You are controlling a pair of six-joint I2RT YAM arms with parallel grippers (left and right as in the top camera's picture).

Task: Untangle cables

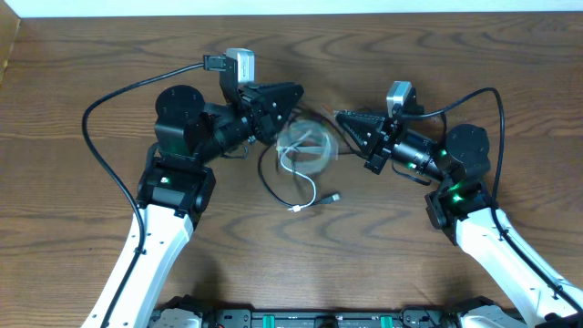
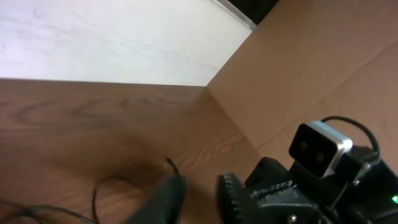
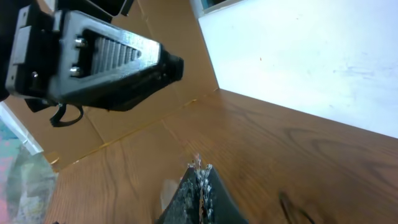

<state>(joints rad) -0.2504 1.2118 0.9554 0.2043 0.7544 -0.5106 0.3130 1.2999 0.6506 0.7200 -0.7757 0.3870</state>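
You are barely getting underway: the cables (image 1: 311,187) are lying looped together on the counter (image 1: 91,55), with the left fingers (image 2: 169,199) standing narrowly parted and the right fingers (image 3: 186,193) pressing shut.

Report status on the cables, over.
Left gripper jaws apart, right gripper shut. Cables loosely tangled on the table between them, upper part blurred. Nothing seen blocking.

The tabletop (image 1: 410,55) is finished in brown wood grain, faintly glossy. The cables (image 1: 311,189) are sheathed in smooth black and white plastic; the left hand (image 1: 296,93) is moulded matt black.
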